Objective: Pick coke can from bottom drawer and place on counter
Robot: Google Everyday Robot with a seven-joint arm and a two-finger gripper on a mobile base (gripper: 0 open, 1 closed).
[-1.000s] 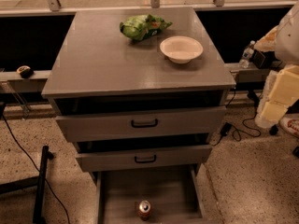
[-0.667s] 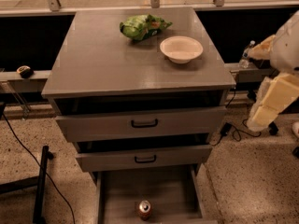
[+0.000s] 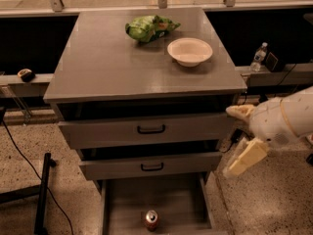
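Observation:
The coke can (image 3: 151, 219) stands upright near the front of the open bottom drawer (image 3: 127, 204), on its flat grey floor. The counter (image 3: 112, 62) is the grey top of the cabinet. My gripper (image 3: 231, 142) hangs at the right side of the cabinet, level with the two upper drawer fronts, above and to the right of the can. Its two cream fingers (image 3: 248, 156) are spread apart and hold nothing.
A green bag (image 3: 149, 27) and a white bowl (image 3: 190, 51) lie on the counter's far part. A water bottle (image 3: 258, 57) stands on a ledge at the right. The two upper drawers (image 3: 146, 129) stick out slightly. A black stand leg (image 3: 41, 195) and cable lie on the floor at the left.
My arm has come down and leftward, from beside the counter edge to beside the drawer fronts. The can and drawers have not moved.

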